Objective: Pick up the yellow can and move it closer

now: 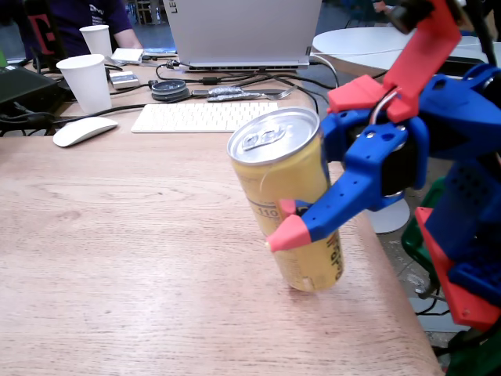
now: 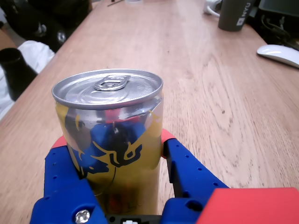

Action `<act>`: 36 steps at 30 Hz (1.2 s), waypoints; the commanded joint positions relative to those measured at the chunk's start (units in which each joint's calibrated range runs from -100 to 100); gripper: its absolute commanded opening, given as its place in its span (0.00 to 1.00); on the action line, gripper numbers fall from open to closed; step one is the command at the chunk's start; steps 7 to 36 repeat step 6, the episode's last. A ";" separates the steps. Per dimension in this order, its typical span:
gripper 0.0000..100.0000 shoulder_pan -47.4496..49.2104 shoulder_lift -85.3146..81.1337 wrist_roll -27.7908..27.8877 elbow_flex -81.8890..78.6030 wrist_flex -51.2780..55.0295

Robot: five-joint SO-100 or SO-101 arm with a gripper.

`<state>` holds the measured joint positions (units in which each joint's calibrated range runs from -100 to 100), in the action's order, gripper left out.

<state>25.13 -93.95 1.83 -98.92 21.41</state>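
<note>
The yellow can (image 1: 274, 168) is tilted, its silver pull-tab top leaning to the left in the fixed view, near the right edge of the wooden table (image 1: 133, 258). Whether its base touches the wood I cannot tell. My blue gripper (image 1: 293, 223) with red fingertips (image 1: 283, 235) is shut on the can's middle; the far finger is hidden behind it. In the wrist view the can (image 2: 112, 135) fills the space between the two blue fingers (image 2: 184, 172) of the gripper (image 2: 112, 154), with its dented wall facing the camera.
At the back of the table are a white keyboard (image 1: 203, 116), a white mouse (image 1: 84, 131), two white paper cups (image 1: 86, 82), cables and a laptop (image 1: 243, 31). The table's right edge (image 1: 391, 274) runs just beside the can. A dark mug (image 2: 237, 15) stands far off.
</note>
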 commanded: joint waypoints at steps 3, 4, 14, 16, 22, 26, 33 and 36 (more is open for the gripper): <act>0.20 -0.09 -2.11 0.10 -0.61 -0.31; 0.20 -0.09 -2.11 0.10 -0.61 -0.31; 0.20 -0.09 -2.11 0.10 -0.61 -0.31; 0.20 -0.09 -2.11 0.10 -0.61 -0.31; 0.20 -0.09 -2.11 0.10 -0.61 -0.31; 0.20 -0.09 -2.11 0.10 -0.61 -0.31; 0.20 -0.09 -2.11 0.10 -0.61 -0.31; 0.20 -0.09 -2.11 0.10 -0.61 -0.31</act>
